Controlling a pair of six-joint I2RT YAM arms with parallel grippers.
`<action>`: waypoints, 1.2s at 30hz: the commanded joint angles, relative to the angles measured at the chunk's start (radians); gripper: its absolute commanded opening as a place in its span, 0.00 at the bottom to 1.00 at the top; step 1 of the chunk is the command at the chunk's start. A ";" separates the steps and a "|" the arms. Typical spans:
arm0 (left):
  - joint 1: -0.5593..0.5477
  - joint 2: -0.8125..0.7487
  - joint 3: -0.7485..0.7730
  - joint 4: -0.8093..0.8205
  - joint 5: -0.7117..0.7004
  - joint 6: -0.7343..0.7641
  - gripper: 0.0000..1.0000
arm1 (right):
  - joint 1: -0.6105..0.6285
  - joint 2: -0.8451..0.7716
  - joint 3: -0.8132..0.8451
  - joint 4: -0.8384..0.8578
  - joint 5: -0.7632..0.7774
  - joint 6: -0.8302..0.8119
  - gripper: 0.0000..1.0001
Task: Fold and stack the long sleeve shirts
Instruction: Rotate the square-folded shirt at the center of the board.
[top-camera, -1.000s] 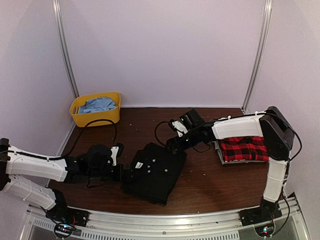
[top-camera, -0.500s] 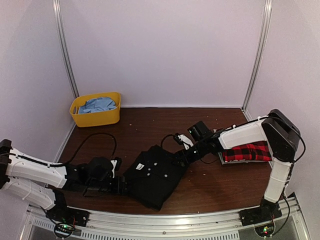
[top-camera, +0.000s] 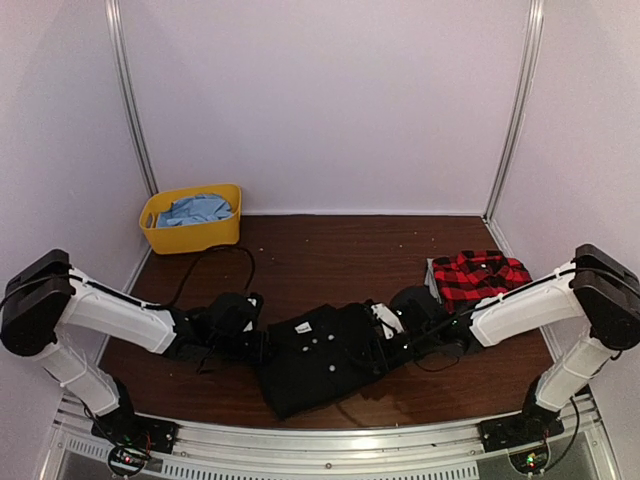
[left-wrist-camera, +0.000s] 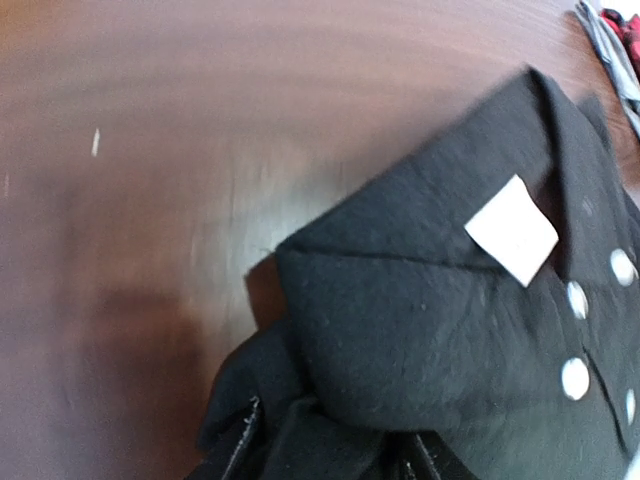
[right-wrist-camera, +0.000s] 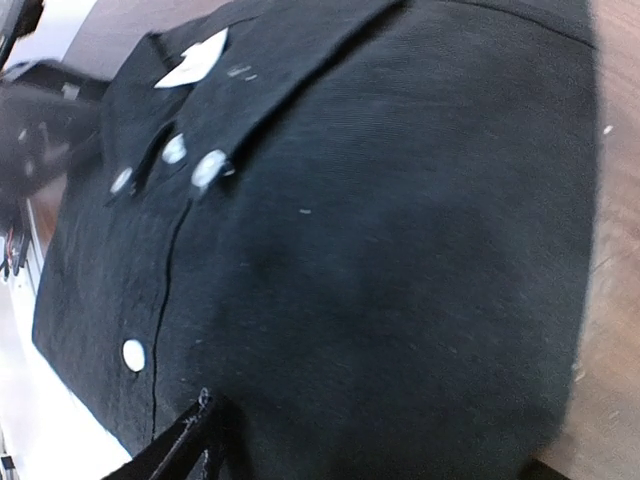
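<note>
Stacking: left gripper (top-camera: 257, 345) and right gripper (top-camera: 390, 337) flank the black shirt (top-camera: 320, 358), lower centre. I cannot tell whether the jaws clamp. Next, lift it onto the plaid shirt (top-camera: 478, 280).

buttoned shirt (top-camera: 320, 355) lies mid-table (top-camera: 330, 255), toward the near edge. folded shirt (top-camera: 478, 280) right of it, further back. bin (top-camera: 190, 238) far back-left of it, cloth (top-camera: 195, 210) inside.

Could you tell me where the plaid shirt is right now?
In the top view, the plaid shirt lies folded at the table's right side, beyond the right arm, right of the black shirt.
</note>
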 joint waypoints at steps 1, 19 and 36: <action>0.064 0.139 0.073 -0.066 -0.048 0.129 0.46 | 0.098 -0.032 -0.035 0.068 0.169 0.128 0.75; 0.270 0.160 0.294 -0.161 -0.111 0.393 0.68 | 0.152 -0.136 0.055 -0.183 0.450 0.170 0.94; 0.270 -0.209 0.220 -0.199 -0.100 0.406 0.86 | -0.575 -0.165 0.214 -0.391 0.466 -0.086 1.00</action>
